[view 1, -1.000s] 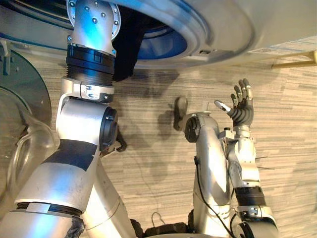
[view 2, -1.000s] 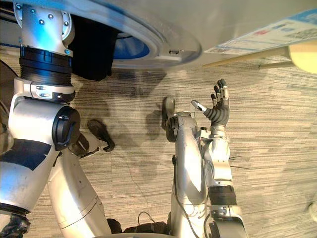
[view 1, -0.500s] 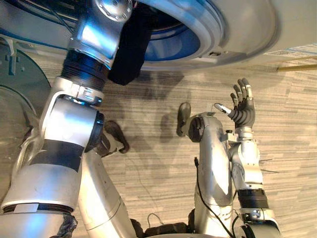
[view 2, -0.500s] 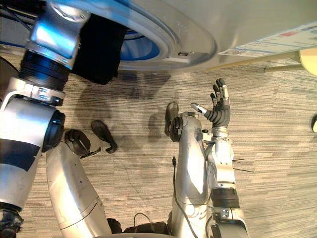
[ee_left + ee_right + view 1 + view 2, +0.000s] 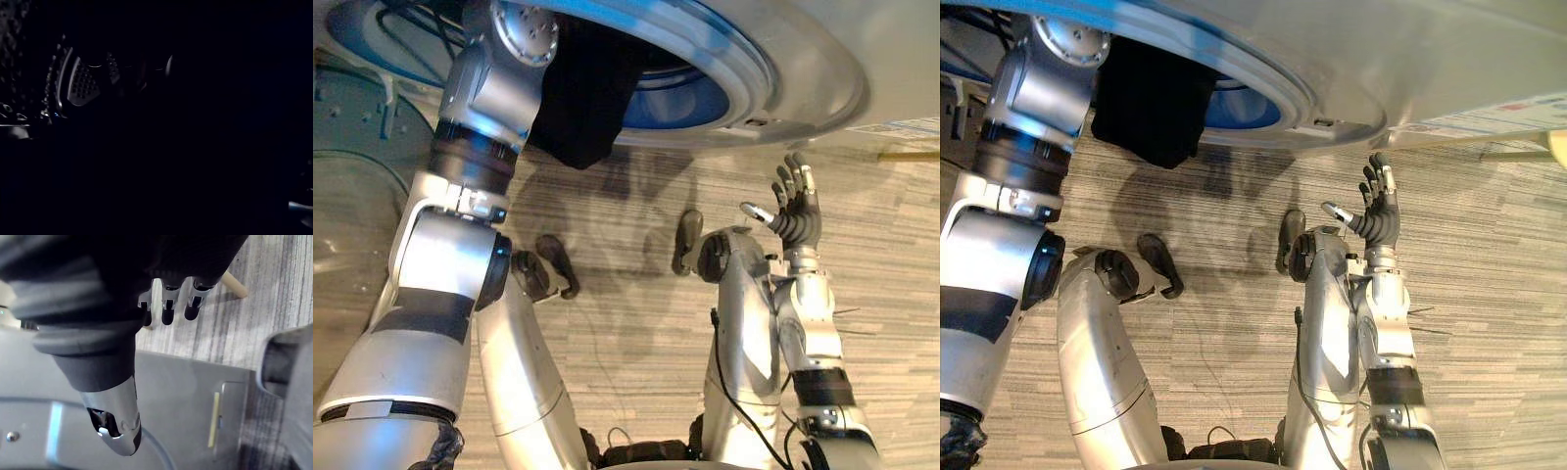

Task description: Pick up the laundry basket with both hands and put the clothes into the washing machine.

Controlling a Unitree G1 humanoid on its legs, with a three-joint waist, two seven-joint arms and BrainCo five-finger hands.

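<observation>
Clothing, a dark bundle (image 5: 592,98), hangs out over the lower rim of the washing machine (image 5: 803,59), half in the round opening and half drooping above the floor. The robot's left arm (image 5: 494,78) goes up into that same opening, just beside the bundle and touching it. The left hand is somewhere inside the drum, and whether it grips anything I cannot tell. In the left wrist view it is nearly black in there, with only a patch of the perforated drum wall (image 5: 83,83) catching light.

The right hand (image 5: 795,211) is raised in front of the machine, below its rim and well apart from the cloth. Its fingers (image 5: 167,308) are straight and spread, the thumb out to the side, holding nothing.

The floor (image 5: 626,323) is carpet in fine grey and beige stripes. The machine's glass door (image 5: 352,196) stands swung open on the robot's left. A pale wooden leg (image 5: 906,155) lies along the carpet on the right, under the machine's front.
</observation>
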